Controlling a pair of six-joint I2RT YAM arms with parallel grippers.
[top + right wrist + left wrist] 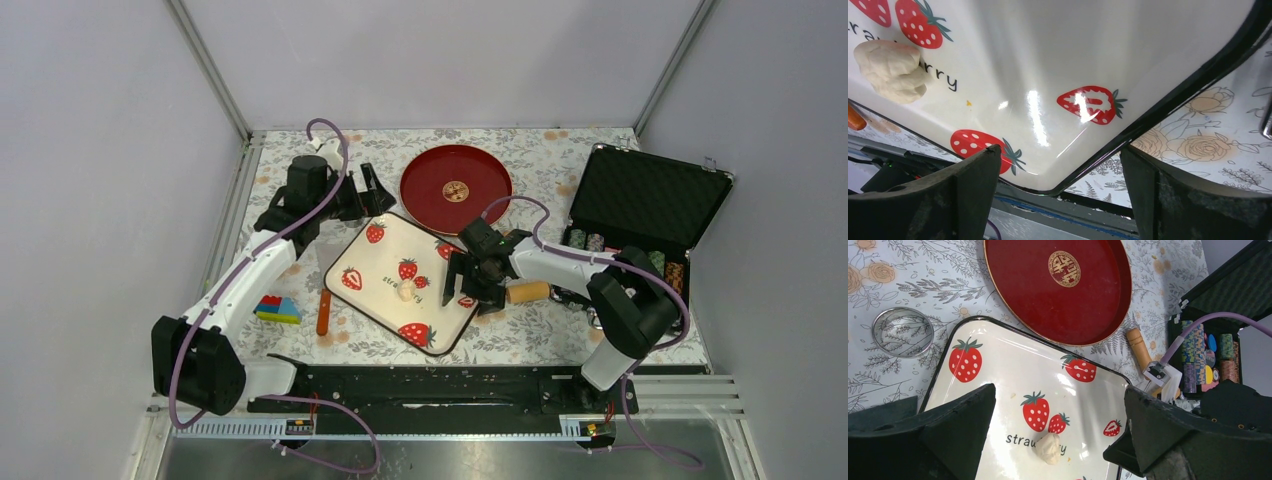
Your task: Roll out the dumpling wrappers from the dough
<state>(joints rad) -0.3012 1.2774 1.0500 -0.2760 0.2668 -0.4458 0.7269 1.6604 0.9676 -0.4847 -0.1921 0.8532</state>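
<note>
The dough (407,291) is a small off-white lump in the middle of the strawberry-print tray (372,262). It also shows in the left wrist view (1049,448) and the right wrist view (892,70). My left gripper (375,195) is open and empty above the tray's far corner (1059,390). My right gripper (462,285) is open and empty over the tray's right near edge (1060,150), to the right of the dough. A tan wooden roller (527,292) lies just right of the tray. No dumpling wrappers are in view.
A red plate (456,187) with a gold emblem sits behind the tray. A metal ring cutter (903,332) lies left of the tray's far corner. An open black case of poker chips (640,215) stands at the right. An orange-handled knife (323,312) and coloured blocks (277,309) lie left of the tray.
</note>
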